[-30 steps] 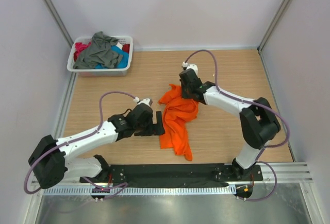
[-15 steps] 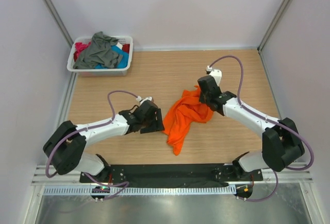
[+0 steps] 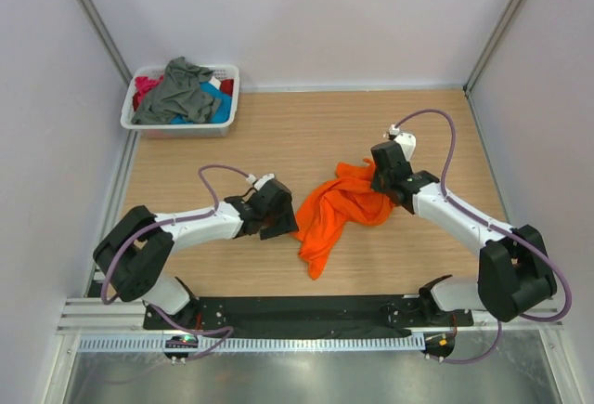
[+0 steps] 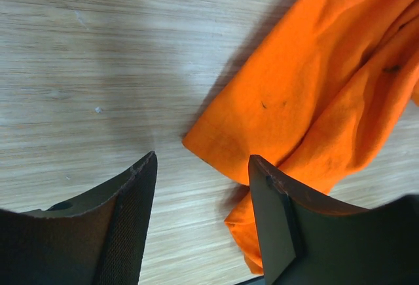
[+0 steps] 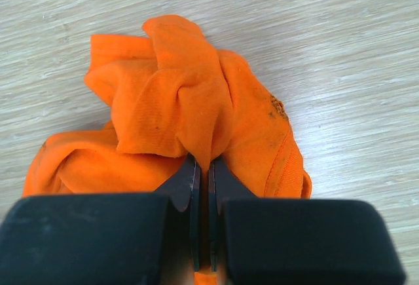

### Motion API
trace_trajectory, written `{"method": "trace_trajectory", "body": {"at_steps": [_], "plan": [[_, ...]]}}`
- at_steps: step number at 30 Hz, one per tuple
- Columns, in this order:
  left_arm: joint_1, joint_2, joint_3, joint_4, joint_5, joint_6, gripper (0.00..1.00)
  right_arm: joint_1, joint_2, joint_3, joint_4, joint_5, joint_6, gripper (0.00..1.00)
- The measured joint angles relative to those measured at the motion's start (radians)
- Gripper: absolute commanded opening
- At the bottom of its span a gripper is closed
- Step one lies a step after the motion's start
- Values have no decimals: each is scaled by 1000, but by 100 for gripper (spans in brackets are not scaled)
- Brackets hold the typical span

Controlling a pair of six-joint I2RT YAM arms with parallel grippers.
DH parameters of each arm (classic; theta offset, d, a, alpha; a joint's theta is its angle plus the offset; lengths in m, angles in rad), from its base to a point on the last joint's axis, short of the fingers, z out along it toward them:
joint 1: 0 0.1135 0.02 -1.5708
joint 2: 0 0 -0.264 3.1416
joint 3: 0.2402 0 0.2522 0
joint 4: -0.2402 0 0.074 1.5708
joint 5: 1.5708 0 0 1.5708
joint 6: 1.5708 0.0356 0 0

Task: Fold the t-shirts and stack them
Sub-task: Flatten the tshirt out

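A crumpled orange t-shirt (image 3: pixel 332 214) lay near the middle of the wooden table (image 3: pixel 278 139). It stretched from its upper right end down to a narrow tail pointing toward the near edge. The right gripper (image 3: pixel 380 188) sat at the shirt's far right end, its jaws pressed together on a pinched ridge of orange cloth. In the right wrist view, the fabric bunched up just ahead of the fingers (image 5: pixel 190 181). The left gripper (image 3: pixel 282 222) hung low just beside the shirt's left edge, jaws apart and holding nothing. In the left wrist view, one hem corner lay flat on the wood just ahead of the gap. Bare tabletop lay to the left, far side and right of the shirt. In the far left corner, a white basket (image 3: pixel 232 97) held dark grey (image 3: pixel 176 93), teal (image 3: pixel 219 104) and red-pink (image 3: pixel 145 86) t-shirts, well apart from both arms.
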Motion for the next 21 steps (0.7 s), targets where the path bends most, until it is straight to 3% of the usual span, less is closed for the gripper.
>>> {"method": "trace_trajectory", "body": {"at_steps": [8,15,21], "plan": [[13,8,-11,50,-19,-64,56,0,0,0,-4,-16,0,1],[19,36,-23,107,-7,-110,47,0,2,1,-17,-17,-1,1],[20,66,-23,134,6,-139,7,-2,9,7,-33,-18,0,5]]}}
